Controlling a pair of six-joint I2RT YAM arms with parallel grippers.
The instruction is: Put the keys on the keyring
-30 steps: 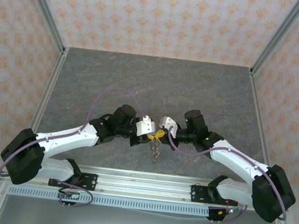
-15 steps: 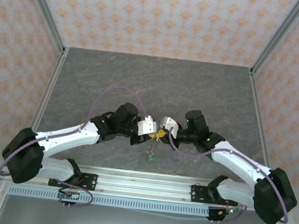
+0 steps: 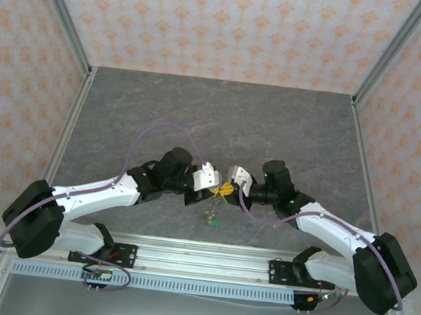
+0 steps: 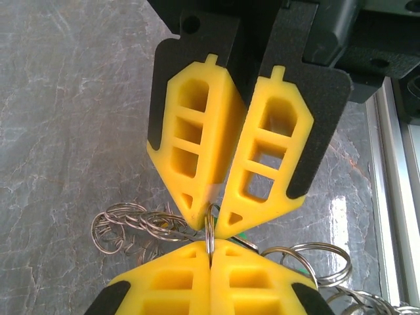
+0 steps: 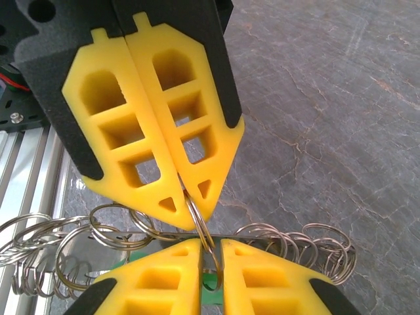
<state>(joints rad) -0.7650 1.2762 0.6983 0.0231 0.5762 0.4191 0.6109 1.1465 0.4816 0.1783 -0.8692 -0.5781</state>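
Mid-air over the near middle of the table, both arms meet tip to tip. The left gripper was a little apart a second ago and is now pressed together, pinching the thin steel loop I take for the keyring. The right gripper, clamped a second ago, has begun to loosen. Its jaws stand slightly parted and the loop runs down through the gap, apparently no longer squeezed. Bunches of small rings trail off the loop to either side, clear of the table. A green-tagged key dangles just below the tips, at about the same height as a second ago. Reading: a hand-over, the hold passing from right to left. That would free the right arm to regrip or work a key onto the loop. Whether any key is already threaded, I cannot tell.
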